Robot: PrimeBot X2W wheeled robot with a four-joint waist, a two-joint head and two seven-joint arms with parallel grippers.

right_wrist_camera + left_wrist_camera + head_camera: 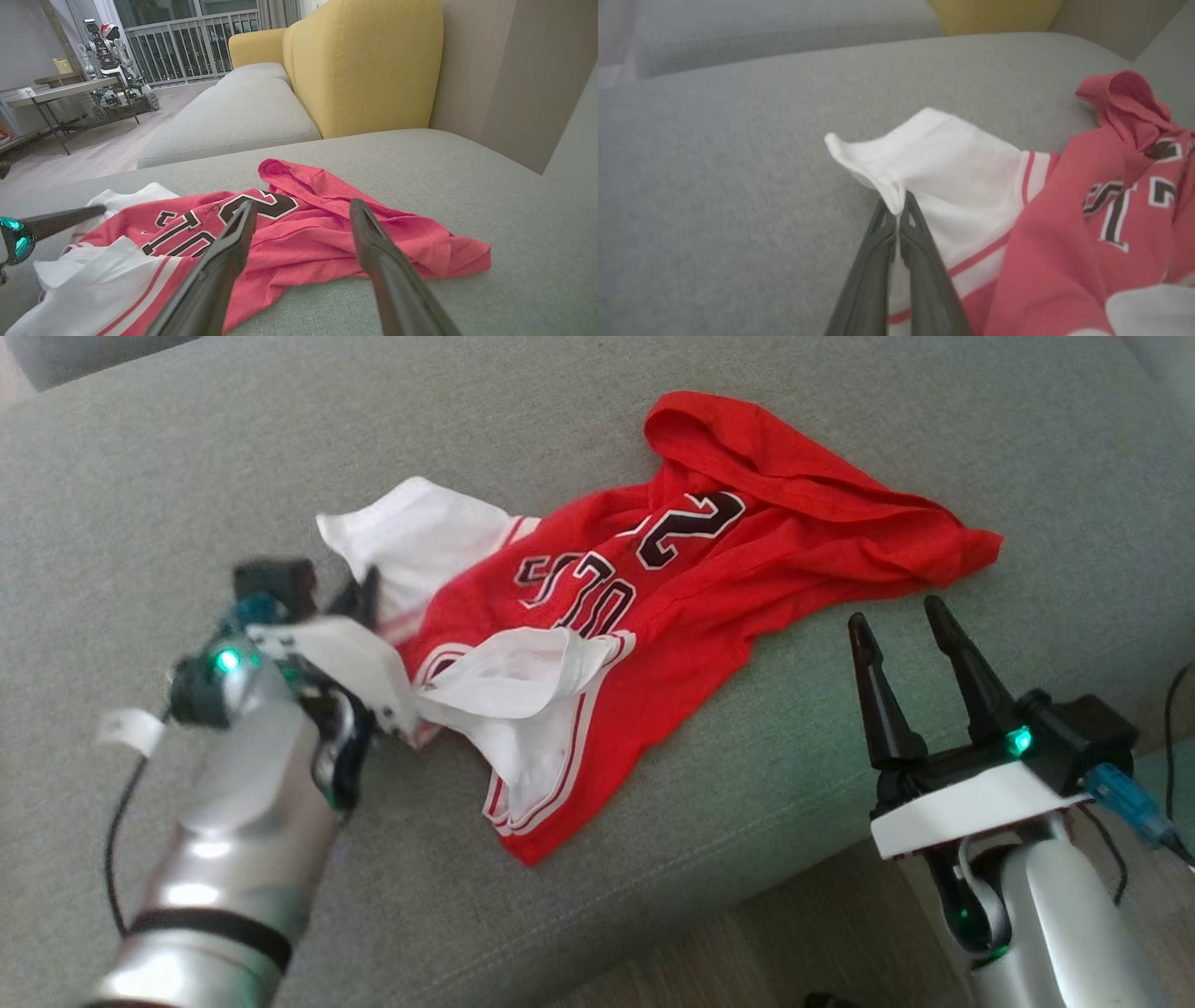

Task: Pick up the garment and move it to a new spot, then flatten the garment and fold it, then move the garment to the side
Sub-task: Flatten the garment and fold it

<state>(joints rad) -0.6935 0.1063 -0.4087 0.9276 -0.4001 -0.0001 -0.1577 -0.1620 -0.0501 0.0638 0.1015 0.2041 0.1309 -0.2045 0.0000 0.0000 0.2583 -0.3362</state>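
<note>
crumpled red garment (653, 607) with white sleeves and dark letters, lying on the grey sofa seat (840, 429), close to its front edge. pinched at the corner of one white sleeve by the left gripper (900, 212), both dark fingers pressed together on the cloth, a small fold bunched at the tips. on the other side, near the red hem but not touching, the right gripper (896, 613), fingers wide apart, holding nothing. further behind, a yellow backrest (364, 60) and a pale wooden floor (93, 154)
</note>
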